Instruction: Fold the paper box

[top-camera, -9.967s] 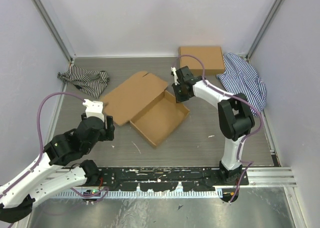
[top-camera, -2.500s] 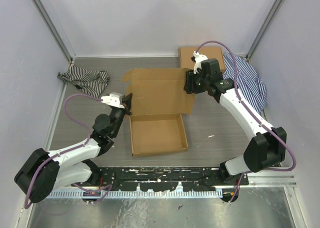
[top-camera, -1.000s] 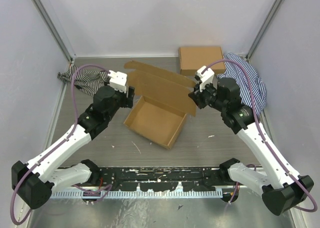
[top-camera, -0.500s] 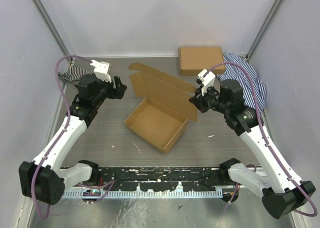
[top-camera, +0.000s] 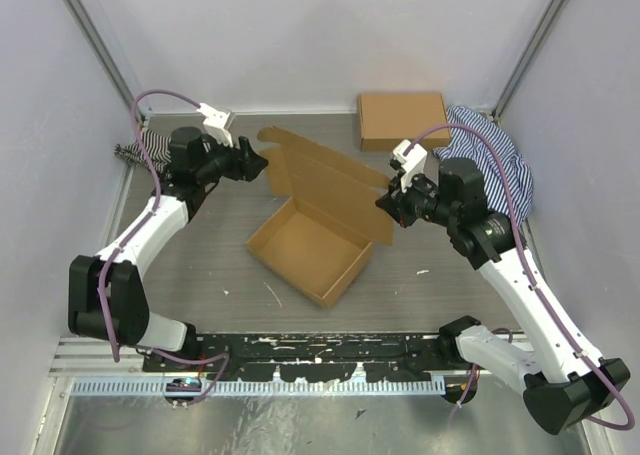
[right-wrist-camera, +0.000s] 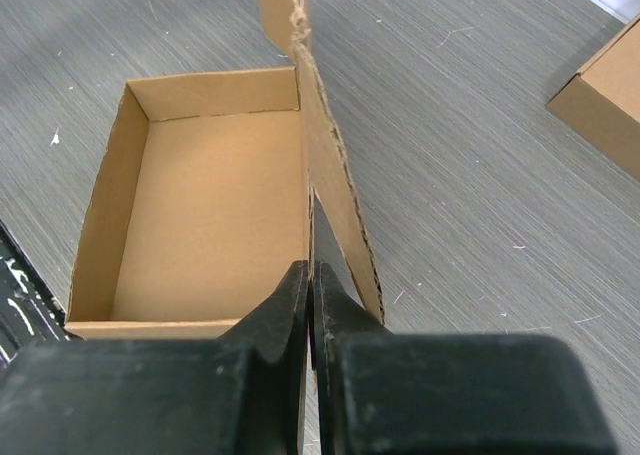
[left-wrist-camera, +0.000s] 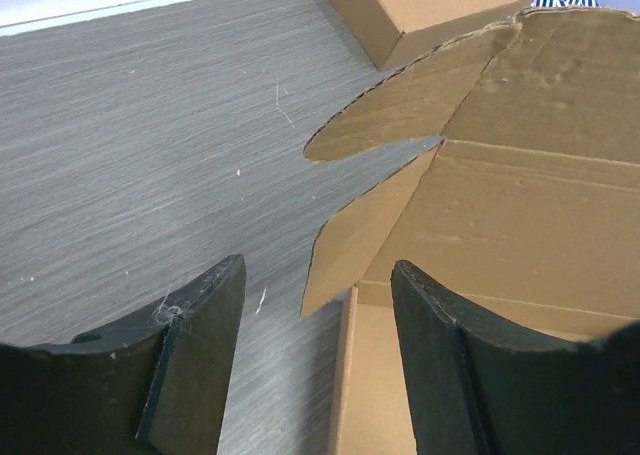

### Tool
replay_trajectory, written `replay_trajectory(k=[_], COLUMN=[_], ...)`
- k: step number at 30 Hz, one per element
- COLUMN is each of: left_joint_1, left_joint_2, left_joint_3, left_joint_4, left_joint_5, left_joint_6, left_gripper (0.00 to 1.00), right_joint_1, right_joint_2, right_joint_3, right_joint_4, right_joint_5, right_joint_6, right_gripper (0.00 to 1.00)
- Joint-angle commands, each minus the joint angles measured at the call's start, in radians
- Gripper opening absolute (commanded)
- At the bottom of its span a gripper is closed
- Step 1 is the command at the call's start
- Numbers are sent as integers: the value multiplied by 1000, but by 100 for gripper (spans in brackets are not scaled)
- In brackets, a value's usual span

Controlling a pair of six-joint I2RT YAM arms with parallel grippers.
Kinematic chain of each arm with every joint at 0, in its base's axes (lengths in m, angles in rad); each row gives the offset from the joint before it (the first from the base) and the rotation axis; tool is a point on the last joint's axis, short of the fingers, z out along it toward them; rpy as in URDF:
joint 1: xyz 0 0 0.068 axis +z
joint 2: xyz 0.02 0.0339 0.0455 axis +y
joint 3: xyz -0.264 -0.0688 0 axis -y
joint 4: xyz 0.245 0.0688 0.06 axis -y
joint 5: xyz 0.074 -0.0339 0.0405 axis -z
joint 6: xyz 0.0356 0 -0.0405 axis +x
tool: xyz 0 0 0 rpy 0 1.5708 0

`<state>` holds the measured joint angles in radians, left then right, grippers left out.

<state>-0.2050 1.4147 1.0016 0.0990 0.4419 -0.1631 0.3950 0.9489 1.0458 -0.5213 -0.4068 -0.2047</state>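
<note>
Sitting near the middle of the grey wood-grain surface, the paper box, a plain brown cardboard mailer of die-cut panels, has its shallow tray open upward and turned at an angle. Its lid panel is raised from the tray's far side and tilted away from it. The right hand is clamped on the lid's right end; in the right wrist view its black fingers are pressed together on the thin cardboard edge, with the tray's inside showing to the left of that edge. The left hand hovers just beside the lid's left end, its fingers spread apart and gripping nothing; in the left wrist view the lid's pointed side flap lies beyond the gap between them, apart from both. A second, neat rectangular brown cardboard box lies at the far edge of the surface, with a blue-and-white striped cloth bunched just right of it. A black-and-white striped cloth shows partly behind the left arm.
</note>
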Motion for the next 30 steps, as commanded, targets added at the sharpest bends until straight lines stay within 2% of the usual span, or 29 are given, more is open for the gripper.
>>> replay_trajectory(k=[1,7,16,21,24,27,30], left_joint_1=[1,1,1,1,1,1,1], left_joint_2=[24,40,112,129,139,138,143], left_joint_3=[68,41,66,61,47,22,24], left_joint_4=[75,172,173,225,276,327,312], left_joint_5=[35,65,145,179,214,240,279], left_joint_6=[31,48,73,69,43,28,24], left_gripper=[67,67,65,64,59,49,39], right_joint_1=[-2,-2,-2,-2,-2,-2,-2], right_joint_2=[-20,-14,-9,-2,2,3,8], right_joint_3=[63,66,71,67,71,70,74], right_joint_4=[15,9,-2,-2,-2,-3,-2], right_joint_5=[-25,-53,-57,-75,-72,-66,-58], right_joint_6=[-6,-2,2,5,8,8,13], right_gripper=[1,2,2,2,2,2,2])
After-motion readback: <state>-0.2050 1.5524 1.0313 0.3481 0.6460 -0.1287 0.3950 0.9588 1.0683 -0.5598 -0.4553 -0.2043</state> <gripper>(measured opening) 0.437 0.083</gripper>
